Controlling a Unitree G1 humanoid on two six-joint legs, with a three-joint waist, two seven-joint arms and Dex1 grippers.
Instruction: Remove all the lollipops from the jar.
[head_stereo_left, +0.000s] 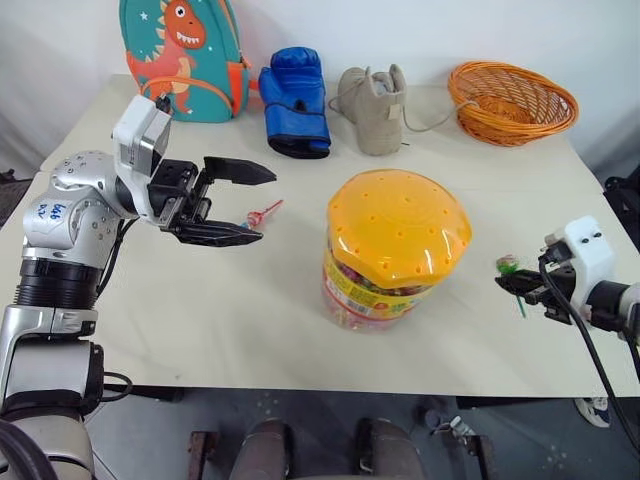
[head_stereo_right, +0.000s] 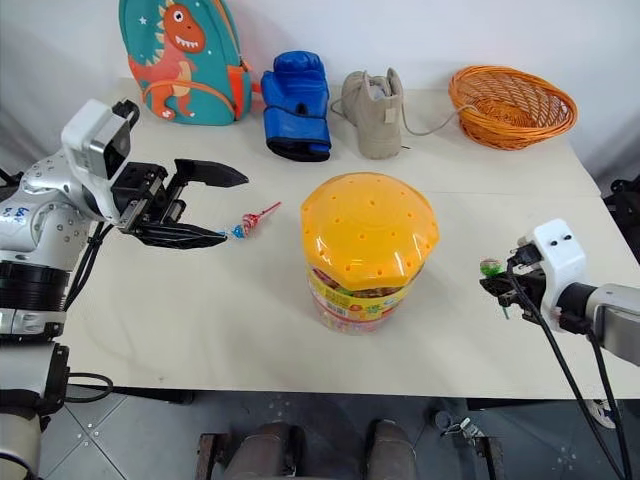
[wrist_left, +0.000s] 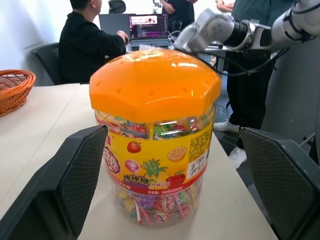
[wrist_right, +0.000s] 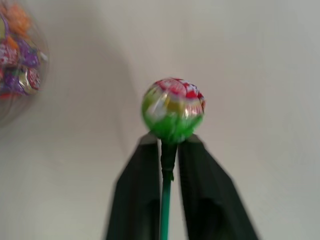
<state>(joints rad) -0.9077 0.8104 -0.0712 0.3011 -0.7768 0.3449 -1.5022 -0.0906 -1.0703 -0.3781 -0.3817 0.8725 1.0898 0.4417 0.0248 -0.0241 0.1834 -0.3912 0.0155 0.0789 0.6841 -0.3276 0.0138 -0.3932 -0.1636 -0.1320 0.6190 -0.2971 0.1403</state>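
White surface (head_stereo_left: 250, 330) carries the lidded jar (head_stereo_left: 396, 250) at centre, two lollipops (head_stereo_right: 250, 222) lying left of it; left gripper (head_stereo_left: 238, 203) gapes toward the jar, right gripper (wrist_right: 169, 150) pinches a green-stick lollipop (wrist_right: 173, 108) low, presumably for set-down.

3 lollipops (head_stereo_right: 250, 224) out, 1 jar (head_stereo_right: 366, 250)

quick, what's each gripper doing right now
Left gripper: jaws wide open, empty, level with the clear plastic jar with the orange lid.
Right gripper: jaws closed on the green-stick lollipop.
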